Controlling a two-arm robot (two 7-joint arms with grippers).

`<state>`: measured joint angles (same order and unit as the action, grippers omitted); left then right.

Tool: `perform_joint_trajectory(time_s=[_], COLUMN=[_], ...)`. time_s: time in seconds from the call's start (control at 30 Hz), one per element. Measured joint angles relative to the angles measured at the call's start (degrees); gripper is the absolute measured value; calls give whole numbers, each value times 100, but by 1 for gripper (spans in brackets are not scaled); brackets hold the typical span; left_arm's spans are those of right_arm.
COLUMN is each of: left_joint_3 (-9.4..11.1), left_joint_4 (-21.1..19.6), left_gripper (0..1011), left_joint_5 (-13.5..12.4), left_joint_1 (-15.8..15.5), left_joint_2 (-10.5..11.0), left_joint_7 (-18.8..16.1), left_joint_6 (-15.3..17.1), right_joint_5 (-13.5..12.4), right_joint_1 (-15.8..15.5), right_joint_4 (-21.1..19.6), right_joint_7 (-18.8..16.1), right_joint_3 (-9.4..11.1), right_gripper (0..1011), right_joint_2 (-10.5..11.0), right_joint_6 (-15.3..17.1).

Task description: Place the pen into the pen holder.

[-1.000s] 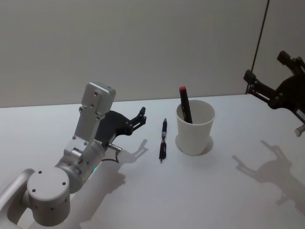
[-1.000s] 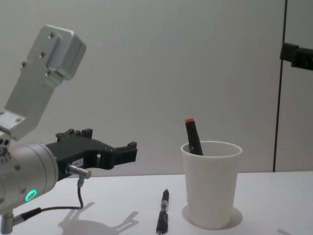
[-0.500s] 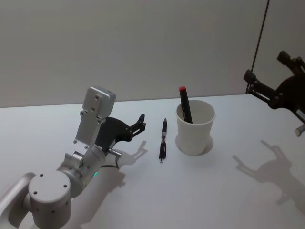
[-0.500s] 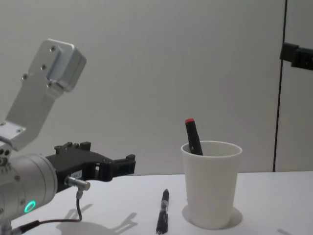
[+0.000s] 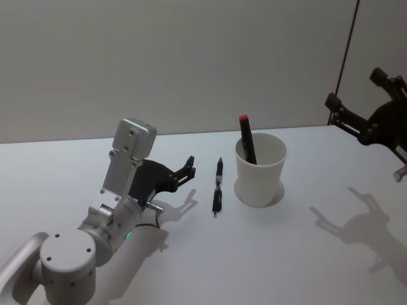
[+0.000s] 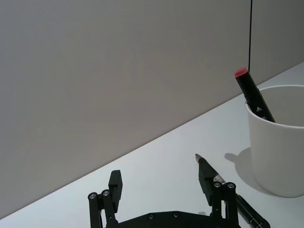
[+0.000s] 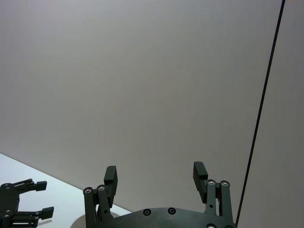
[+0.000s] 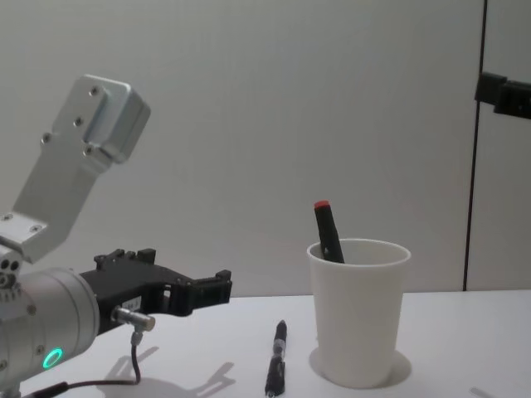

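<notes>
A black pen (image 5: 217, 186) (image 8: 276, 369) lies flat on the white table, just left of the pen holder (image 5: 261, 170) (image 8: 358, 311) (image 6: 278, 145), a white paper cup standing upright. A black marker with a red cap (image 5: 247, 140) (image 8: 328, 232) leans inside the cup. My left gripper (image 5: 189, 168) (image 8: 221, 288) (image 6: 159, 178) hovers open just left of the pen, low above the table and not touching it. In the left wrist view the pen (image 6: 248, 213) shows partly behind one finger. My right gripper (image 5: 353, 90) (image 7: 155, 173) hangs open, high at the far right.
The white table (image 5: 273, 254) runs up to a plain grey wall. A dark vertical seam (image 5: 346, 57) marks the wall at the right. In the right wrist view the left gripper (image 7: 21, 202) shows far off.
My left gripper has sunk a little toward the table beside the pen, still open. The pen, the cup and the right arm have not moved.
</notes>
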<state>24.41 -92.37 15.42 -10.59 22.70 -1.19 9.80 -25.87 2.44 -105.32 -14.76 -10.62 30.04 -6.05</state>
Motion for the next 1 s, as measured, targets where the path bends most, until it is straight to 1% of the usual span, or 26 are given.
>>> perform_joint_trajectory(time_s=[0.33,0.47,0.53,0.57,0.6,0.63,0.8,0.83,0.87,0.97,1.0], left_joint_3=[5,17,31,38,53,53,116,116,132,151,157], left_joint_4=[-5,-10,-17,-20,-27,-27,-62,-62,-68,-79,-81], left_gripper=[1001,1001,1001,1001,1001,1001,1001,1001,1001,1001,1001], left_joint_5=[3,-18,-56,-74,-109,-109,-272,-272,-309,-360,-375], left_joint_1=[7,-12,-41,-54,-81,-81,-206,-206,-233,-270,-282], left_joint_2=[-4,-10,-17,-21,-28,-28,-59,-59,-66,-75,-78], left_joint_7=[-3,0,15,22,38,38,118,118,135,160,170], left_joint_6=[18,-40,-125,-165,-248,-248,-619,-619,-701,-813,-853], right_joint_5=[1,36,116,116,171,203,444,483,520,700,700], right_joint_1=[0,-11,-38,-38,-59,-70,-156,-168,-181,-244,-244], right_joint_4=[1,16,50,50,74,87,195,211,227,307,307], right_joint_7=[0,41,133,133,200,235,516,561,603,815,815], right_joint_3=[0,-9,-28,-28,-42,-50,-111,-119,-127,-174,-174], right_gripper=[1001,1001,1001,1001,1001,1001,1001,1001,1001,1001,1001], right_joint_2=[-3,-47,-135,-135,-197,-233,-508,-552,-594,-801,-801], right_joint_6=[0,32,100,100,146,172,379,411,442,598,598])
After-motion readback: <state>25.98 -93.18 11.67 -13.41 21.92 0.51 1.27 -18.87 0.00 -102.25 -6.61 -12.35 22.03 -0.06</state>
